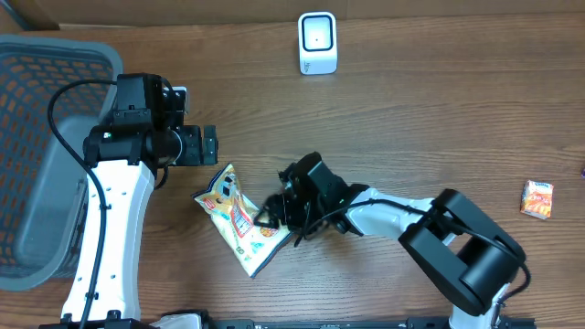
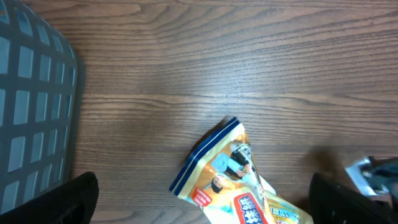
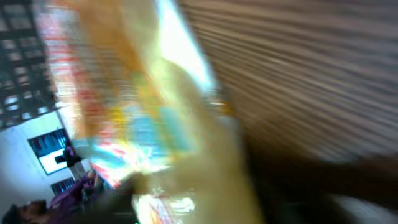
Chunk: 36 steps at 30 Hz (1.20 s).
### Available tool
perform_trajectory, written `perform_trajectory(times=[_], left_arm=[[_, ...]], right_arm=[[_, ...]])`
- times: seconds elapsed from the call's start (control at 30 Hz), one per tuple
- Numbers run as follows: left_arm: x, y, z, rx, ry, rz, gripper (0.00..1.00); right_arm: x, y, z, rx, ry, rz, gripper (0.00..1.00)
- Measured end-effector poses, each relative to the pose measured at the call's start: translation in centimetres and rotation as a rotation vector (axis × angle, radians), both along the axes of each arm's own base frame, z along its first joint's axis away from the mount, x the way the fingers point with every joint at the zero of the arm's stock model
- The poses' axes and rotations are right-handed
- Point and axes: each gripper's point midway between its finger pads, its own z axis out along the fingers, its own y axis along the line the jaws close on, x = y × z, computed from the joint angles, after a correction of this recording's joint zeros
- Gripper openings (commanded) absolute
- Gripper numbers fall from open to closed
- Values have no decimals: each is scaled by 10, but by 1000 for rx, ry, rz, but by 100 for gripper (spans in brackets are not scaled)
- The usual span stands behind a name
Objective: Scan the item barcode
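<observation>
yellow foil, edged in dark blue, makes up the snack bag (image 1: 239,219), which lies flat on the wooden table (image 1: 411,119) a little left of centre, its blue-trimmed end pointing up towards the left arm and its other end down towards the near edge. its front carries cartoon figures, a small red badge and a larger red label with pale characters, but none of this print is sharp enough to read, and no barcode can be made out. the right gripper (image 1: 277,212) is down at the bag's right edge; its own camera shows only a smeared mass of yellow, orange and light blue wrapper, so i cannot tell whether the jaws have closed on the bag or merely stand around it. the left gripper (image 1: 212,144) hangs just above the bag's upper end with its fingers (image 2: 74,199) spread wide and nothing between them. a white barcode scanner (image 1: 317,43) with a pale window stands upright near the far edge, well apart from the bag, with no lettering visible on it. a grey mesh basket (image 1: 27,64) fills the left side. a small orange packet (image 1: 537,198) lies far off to the right, its print too small to read. brown wood grain runs across the tabletop, and a blurred sliver of room with a bright screen shows at the left of the right wrist view.
</observation>
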Motion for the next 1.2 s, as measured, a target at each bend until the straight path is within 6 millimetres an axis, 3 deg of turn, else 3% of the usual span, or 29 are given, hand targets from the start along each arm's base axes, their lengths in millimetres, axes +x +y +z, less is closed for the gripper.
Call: perform_trajectory(times=[0.1, 0.33, 0.43, 0.53, 0.63, 0.77, 0.83, 0.87, 1.0, 1.2], left_arm=[[0, 0, 0, 0, 0, 0, 100], [0, 0, 0, 0, 0, 0, 100], [0, 0, 0, 0, 0, 0, 100], [0, 0, 0, 0, 0, 0, 100], [0, 0, 0, 0, 0, 0, 100], [0, 0, 0, 0, 0, 0, 100], [0, 0, 0, 0, 0, 0, 100], [0, 0, 0, 0, 0, 0, 100], [0, 0, 0, 0, 0, 0, 100], [0, 0, 0, 0, 0, 0, 100]], right_arm=[[-3, -6, -12, -32, 23, -8, 4], [0, -4, -10, 0, -56, 41, 4], [6, -17, -10, -43, -106, 57, 4], [24, -60, -1, -220, -190, -2, 4], [52, -108, 22, -418, -366, -77, 4], [92, -169, 88, -688, -718, -181, 4], [100, -200, 125, -820, -863, -219, 4], [99, -212, 134, -873, -893, -218, 4], [92, -254, 148, -1120, -943, -188, 4], [92, -268, 146, -1366, -1002, -112, 4]])
